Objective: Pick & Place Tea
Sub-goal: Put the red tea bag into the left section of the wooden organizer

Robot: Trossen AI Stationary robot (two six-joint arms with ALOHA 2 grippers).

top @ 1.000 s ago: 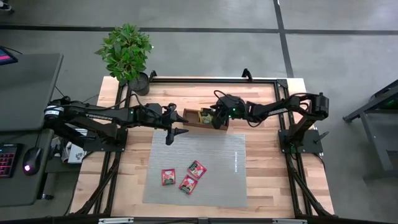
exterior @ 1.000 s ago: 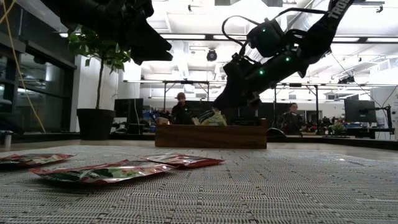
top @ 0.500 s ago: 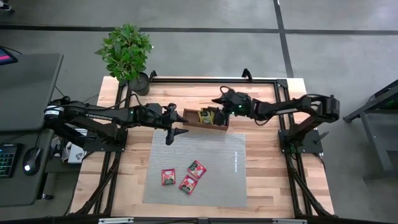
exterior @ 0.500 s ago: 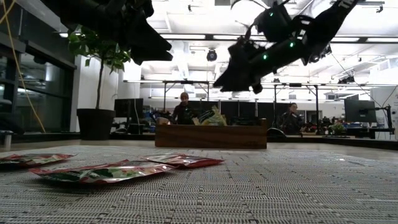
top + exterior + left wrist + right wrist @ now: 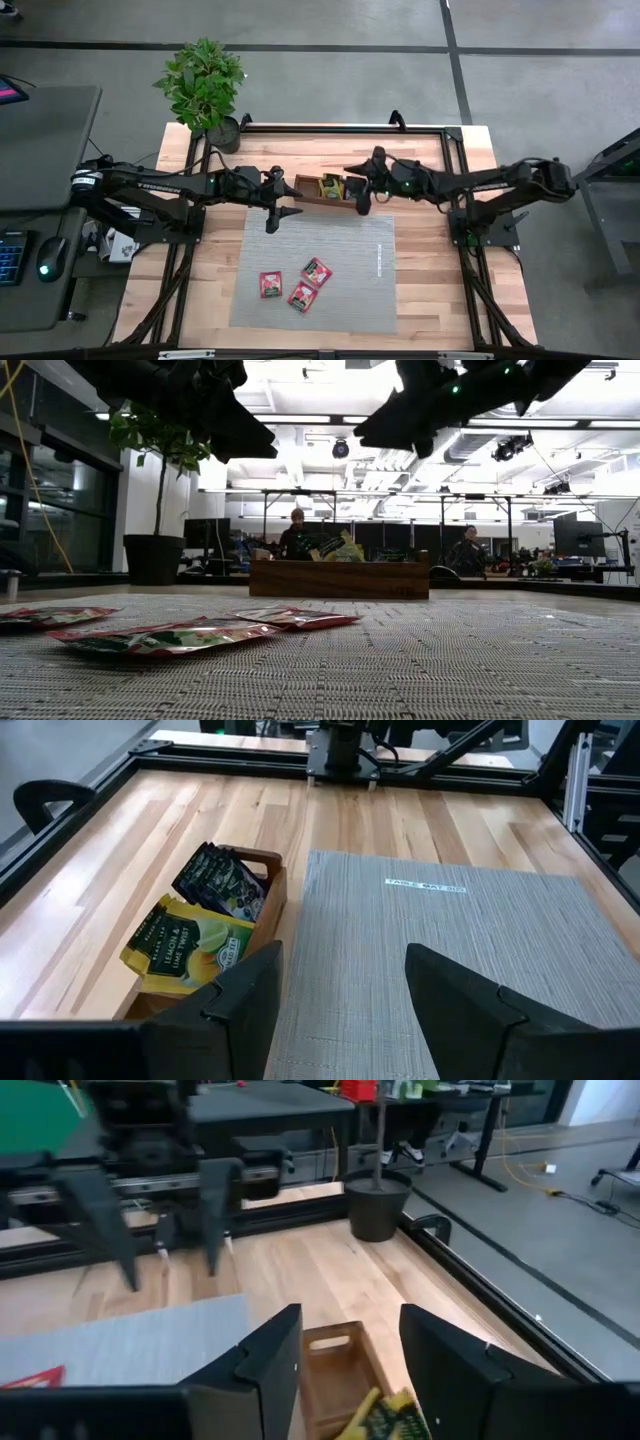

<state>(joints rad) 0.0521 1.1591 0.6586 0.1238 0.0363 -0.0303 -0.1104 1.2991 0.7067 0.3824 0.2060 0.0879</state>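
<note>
Looking straight down, the high view shows the wooden desk [image 5: 420, 290] with a grey mat [image 5: 345, 270] across its middle and a brown wooden tray [image 5: 330, 188] at the mat's far edge. Three red tea sachets [image 5: 297, 284] lie close together near the mat's front-left part. The left gripper [image 5: 277, 208] hangs over the mat's far-left corner, beside the tray, while the right gripper [image 5: 362, 188] hovers at the tray's right end.

What the high view leaves small, the left wrist view makes plain: a yellow sachet [image 5: 185, 942] and a dark sachet [image 5: 218, 878] stand tilted in the tray, and the left gripper's two fingers [image 5: 455, 995] stand well apart with nothing between them. The right wrist view shows that gripper's fingers [image 5: 445, 1360] likewise spread and empty above the tray, with a yellow-green sachet [image 5: 385, 1415] just below.

The low view shows the room: a hall with ceiling lights, desks, monitors and two people behind the tray. A potted plant [image 5: 205, 90] stands at the desk's far-left corner. A black frame [image 5: 345, 128] runs along the desk's far edge
</note>
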